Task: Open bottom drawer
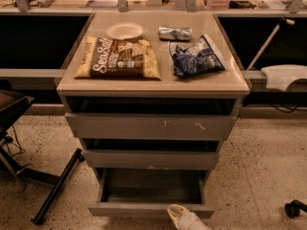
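the gripper [181, 215] at the lip of the bottom drawer [136, 209] — whether it grasps i cannot tell — might slip off mid-pull.

Single gripper [176, 211] sits low in camera view, at bottom edge, slightly right of centre. Pale yellowish tip points up and left, away from camera. Behind tip, whitish-grey wrist [194, 222] runs down and right, cut off by frame edge. Gripper tilted along this diagonal, not upright. Only this short end of arm shows; upper links out of frame.
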You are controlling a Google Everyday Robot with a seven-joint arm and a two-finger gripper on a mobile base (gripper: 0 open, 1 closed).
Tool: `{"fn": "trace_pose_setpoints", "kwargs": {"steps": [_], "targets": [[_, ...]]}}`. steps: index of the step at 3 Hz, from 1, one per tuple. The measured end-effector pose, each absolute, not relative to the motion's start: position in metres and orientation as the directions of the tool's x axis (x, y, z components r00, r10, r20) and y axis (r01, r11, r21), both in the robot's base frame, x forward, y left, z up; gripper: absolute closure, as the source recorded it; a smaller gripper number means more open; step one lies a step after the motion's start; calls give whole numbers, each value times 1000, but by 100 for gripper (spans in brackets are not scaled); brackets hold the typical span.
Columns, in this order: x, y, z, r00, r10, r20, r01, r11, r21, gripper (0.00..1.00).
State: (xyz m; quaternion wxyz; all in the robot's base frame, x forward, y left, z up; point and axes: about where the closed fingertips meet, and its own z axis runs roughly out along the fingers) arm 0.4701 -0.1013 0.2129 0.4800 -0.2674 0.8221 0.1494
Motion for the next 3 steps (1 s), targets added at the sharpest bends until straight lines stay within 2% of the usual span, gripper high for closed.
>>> {"fn": "trace_pose_setpoints", "kwargs": {"steps": [1, 3], "targets": [[470, -100, 214, -396, -296, -869, -583, 812, -11, 81], [470, -100, 214, -396, -296, -869, -583, 812, -11, 34]]}}
